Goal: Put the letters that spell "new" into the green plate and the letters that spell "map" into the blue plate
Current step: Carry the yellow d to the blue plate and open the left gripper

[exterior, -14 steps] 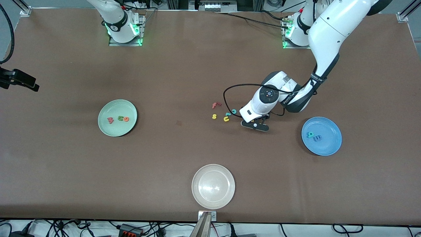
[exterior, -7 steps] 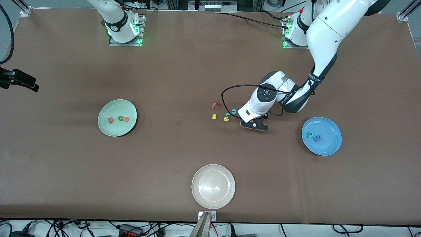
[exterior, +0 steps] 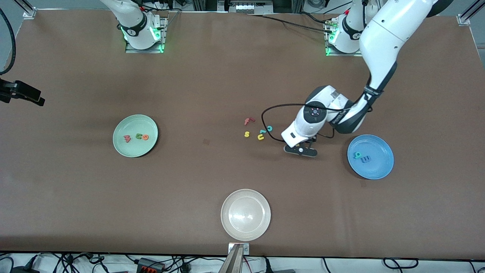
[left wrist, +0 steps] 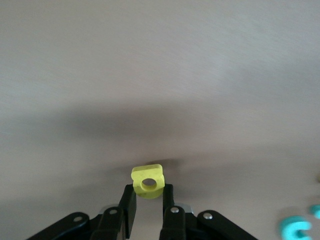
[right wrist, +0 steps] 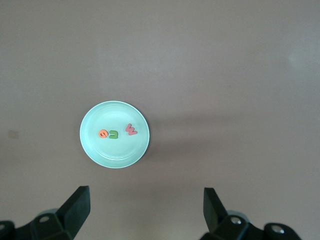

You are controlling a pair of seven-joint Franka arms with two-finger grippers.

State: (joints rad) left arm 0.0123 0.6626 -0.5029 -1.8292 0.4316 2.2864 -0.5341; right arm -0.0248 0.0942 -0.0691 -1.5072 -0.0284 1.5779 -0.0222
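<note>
Brown table (exterior: 212, 76), front view: whitish plate (exterior: 246, 215) near the camera edge; loose red f (exterior: 248, 121), yellow s (exterior: 247, 134), yellow u (exterior: 260, 137) and teal c (exterior: 269, 128) lie mid-table. Green plate (exterior: 135, 135) holds w (exterior: 127, 138), n (exterior: 139, 136), e (exterior: 145, 137). Blue plate (exterior: 370, 156) holds a teal letter (exterior: 357, 154) and the blue m (exterior: 365, 159). Left gripper (exterior: 300, 150) is over bare table between the loose letters and the blue plate.

Left wrist view: left gripper (left wrist: 148, 200) clamped on a yellow bowl-and-stem letter (left wrist: 148, 181).

Right wrist view: right gripper (right wrist: 146, 204), jaws wide apart, hangs high over the green plate (right wrist: 114, 134); that arm waits.
</note>
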